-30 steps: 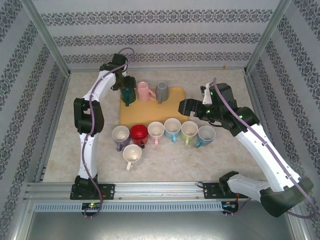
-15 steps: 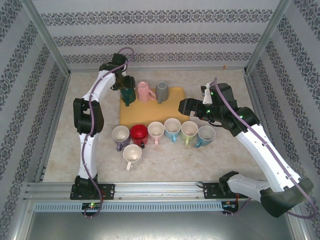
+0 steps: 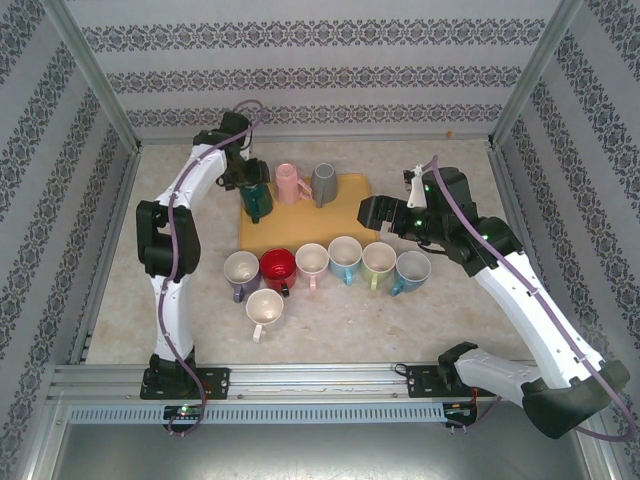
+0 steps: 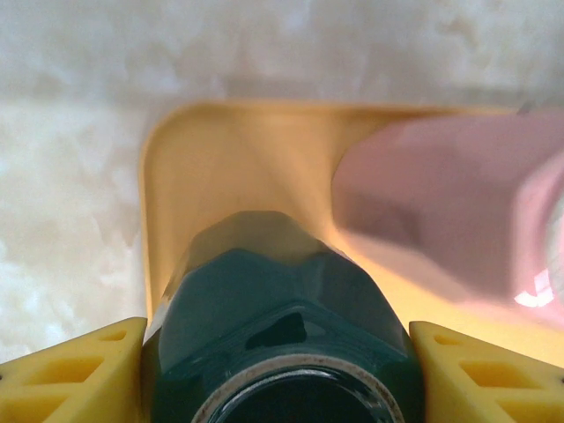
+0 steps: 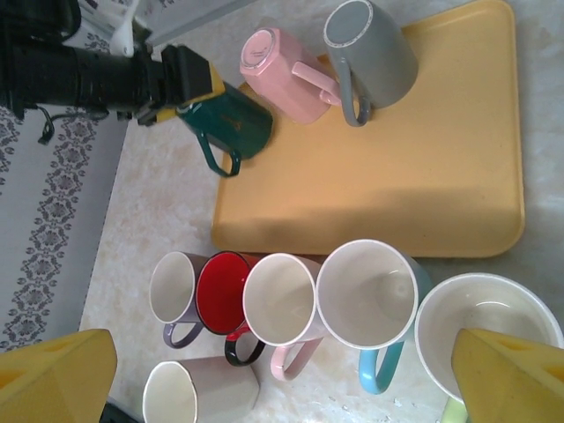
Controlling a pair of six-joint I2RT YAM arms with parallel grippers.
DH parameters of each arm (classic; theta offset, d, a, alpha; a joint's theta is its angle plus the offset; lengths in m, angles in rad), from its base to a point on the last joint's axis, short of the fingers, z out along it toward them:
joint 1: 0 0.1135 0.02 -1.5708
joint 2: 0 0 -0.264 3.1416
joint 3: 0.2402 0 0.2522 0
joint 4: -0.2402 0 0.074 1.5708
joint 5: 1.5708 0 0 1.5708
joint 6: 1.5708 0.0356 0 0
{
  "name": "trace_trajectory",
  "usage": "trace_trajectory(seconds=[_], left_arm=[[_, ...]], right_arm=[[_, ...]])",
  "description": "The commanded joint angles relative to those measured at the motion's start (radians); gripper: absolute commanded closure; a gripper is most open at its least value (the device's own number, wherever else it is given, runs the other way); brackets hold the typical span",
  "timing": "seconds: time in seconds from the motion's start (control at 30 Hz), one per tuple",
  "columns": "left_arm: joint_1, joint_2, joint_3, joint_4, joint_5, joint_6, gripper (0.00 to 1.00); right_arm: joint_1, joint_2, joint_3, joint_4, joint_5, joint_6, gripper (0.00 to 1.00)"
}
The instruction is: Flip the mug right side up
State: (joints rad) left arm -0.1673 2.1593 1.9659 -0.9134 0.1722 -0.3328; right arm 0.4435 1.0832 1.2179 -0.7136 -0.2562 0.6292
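Currently the left gripper (image 3: 248, 182) is clamped on the green mug (image 3: 257, 200), base-up at the far-left corner of the yellow tray (image 3: 340, 225) and not yet turned upright. The right gripper (image 3: 366, 212) hovers, jaws apart.

The tray's (image 3: 330, 228) near half lies bare — pink mug (image 3: 288, 182) crowds the green mug's (image 3: 256, 199) right; upright mugs (image 3: 312, 259) line its near edge.

Observe six upright mugs in a row on the table (image 3: 340, 322), just in front of the yellow tray (image 3: 340, 220), running from the purple mug (image 3: 240, 270) to the teal mug (image 3: 412, 268). A beige mug (image 3: 264, 309) stands toward the near edge, just beside the red mug (image 3: 277, 265).
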Motion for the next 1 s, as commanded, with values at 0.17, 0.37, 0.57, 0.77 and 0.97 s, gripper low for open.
trace_trajectory(seconds=[0.17,0.37,0.57,0.77,0.97], left_arm=[[-0.058,-0.127,-0.205,0.07,-0.016,0.071,0.37],[-0.089,-0.114,-0.226,0.066,-0.04,0.085,0.23],[-0.103,-0.076,-0.212,0.064,-0.036,0.091,0.17],[-0.118,-0.042,-0.192,0.043,-0.039,0.101,0.13],[-0.13,-0.039,-0.188,0.026,-0.075,0.105,0.23]], right_arm=[[0.009,-0.026,-0.05,0.022,-0.006,0.015,0.03],[0.01,-0.014,-0.054,0.029,-0.013,0.013,0.02],[0.011,0.001,-0.059,0.036,-0.021,0.01,0.02],[0.011,0.011,-0.057,0.036,-0.021,-0.001,0.02],[0.011,0.021,-0.053,0.039,-0.018,-0.011,0.02]])
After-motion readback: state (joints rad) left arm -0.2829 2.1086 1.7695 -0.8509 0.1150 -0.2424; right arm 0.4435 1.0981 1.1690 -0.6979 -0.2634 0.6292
